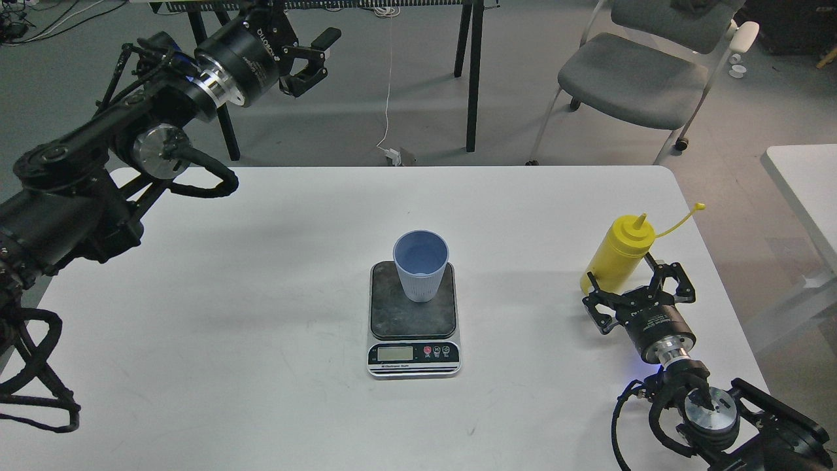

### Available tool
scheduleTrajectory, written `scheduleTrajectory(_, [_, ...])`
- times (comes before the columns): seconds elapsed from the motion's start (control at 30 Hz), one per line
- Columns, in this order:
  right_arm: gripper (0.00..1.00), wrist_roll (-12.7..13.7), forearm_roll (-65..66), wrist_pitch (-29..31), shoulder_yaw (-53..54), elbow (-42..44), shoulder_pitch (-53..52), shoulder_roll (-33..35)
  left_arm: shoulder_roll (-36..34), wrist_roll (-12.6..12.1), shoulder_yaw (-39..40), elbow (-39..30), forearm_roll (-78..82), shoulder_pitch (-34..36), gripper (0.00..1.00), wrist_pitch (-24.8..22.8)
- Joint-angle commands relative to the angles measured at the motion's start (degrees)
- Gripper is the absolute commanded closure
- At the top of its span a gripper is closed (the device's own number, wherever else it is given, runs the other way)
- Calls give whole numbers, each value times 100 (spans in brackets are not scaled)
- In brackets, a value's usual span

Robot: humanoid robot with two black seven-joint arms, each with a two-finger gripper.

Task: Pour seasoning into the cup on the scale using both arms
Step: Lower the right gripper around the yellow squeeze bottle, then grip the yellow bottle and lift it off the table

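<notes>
Grey floor runs behind a white table (261, 294), with a grey chair (637, 78) at the upper right, black legs of another table (472, 72) at the top, and a white cable (390, 85) hanging down to a plug on the floor. A second white table (807, 190) shows at the right edge.

Near the middle of the table sits the scale (413, 320), its dark platform toward the far side and its silver front with display and red and black buttons facing the near edge. The cup (421, 265) stands upright on the far part of the platform, mouth open upward; nothing can be made out inside it.

The bottle (618, 255) is near the right edge of the table, well apart from the scale, leaning a little to the right, nozzle up, its thin cap strap (680, 221) stretching out to the right.

The right gripper (637, 288) comes in from the lower right corner and sits at the base of the bottle. Its fingers (598, 302) are spread, one on each side of the bottle's lower part; whether they touch it I cannot tell.

The left gripper (310, 62) is raised at the upper left, beyond the far edge of the table and well apart from everything on it. Its fingers (325, 38) are spread and hold nothing
</notes>
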State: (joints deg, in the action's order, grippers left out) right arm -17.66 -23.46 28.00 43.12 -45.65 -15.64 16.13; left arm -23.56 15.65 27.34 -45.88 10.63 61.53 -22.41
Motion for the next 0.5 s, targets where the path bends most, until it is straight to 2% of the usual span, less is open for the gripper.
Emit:
scheduleTrajectory(0.0, [3,-1,34,0,-5,126,-71,-101,1,0,-1,0,0,-1,0,0])
scheduleTrajectory(0.27, [5,-10,78,0,-5,364,-290,-233,1,8,-1,9,44,-1,0,-9])
scheduleTrajectory(0.3, [9,-10,78,0,-5,372,-299,-251,9,17,-1,9,114,-1,1,-9])
scheduleTrajectory(0.37, [24,-79,130,0,-5,407,-317,-268,18,52,-1,9,184,-1,0,-9])
scheduleTrajectory(0.4, [27,-184,209,0,-5,469,-326,-277,36,70,-1,0,193,-1,1,-9])
scheduleTrajectory(0.47, [40,-526,507,0,-5,618,-378,-391,45,79,-1,0,193,-1,1,-9])
